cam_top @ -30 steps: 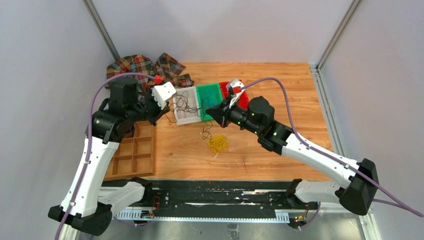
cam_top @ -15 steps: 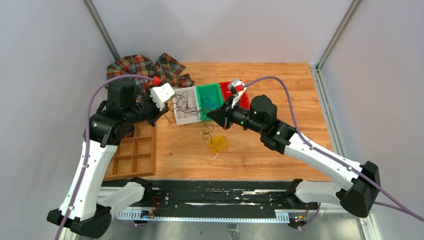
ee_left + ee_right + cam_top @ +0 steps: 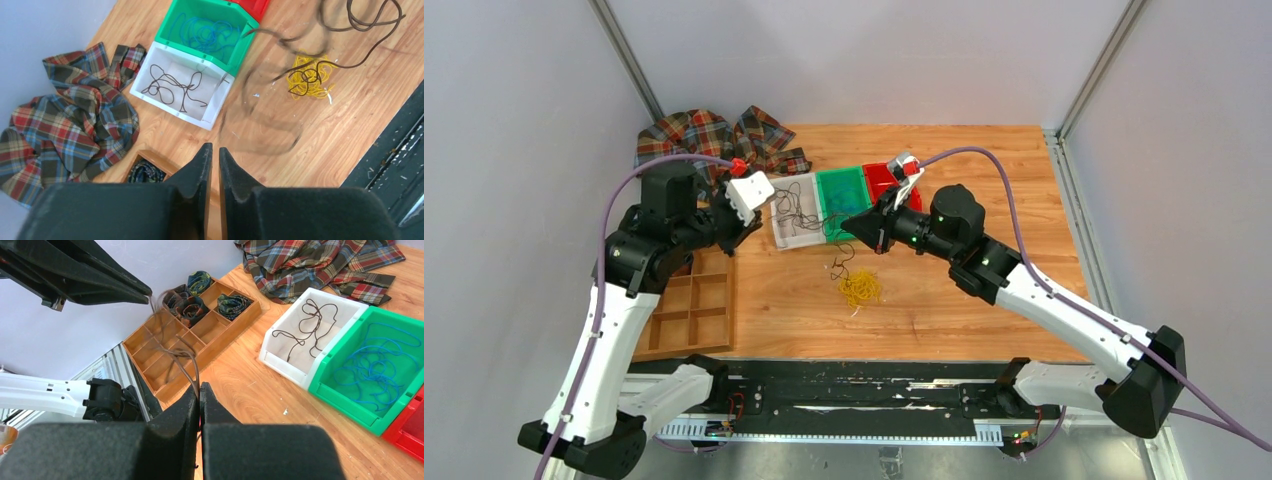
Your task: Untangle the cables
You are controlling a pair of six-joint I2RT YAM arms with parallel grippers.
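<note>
Just now, left tool (image 3: 214, 150) parted to slim gap, empty; thin black wiry cable (image 3: 197, 372) released, blurred mid-fall. Right tool (image 3: 200, 386) pressed together, pinching same cable. Yellow wiry tangle (image 3: 310, 80) left on wooden bench (image 3: 944, 310); 1 loop judged caught.

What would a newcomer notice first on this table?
Three bright bins sit mid-table: a white bin holding a black cable, a green bin holding a blue cable, then a red bin. A yellow cable tangle lies on the wood before them, and a plaid cloth is crumpled at the far left corner.
</note>
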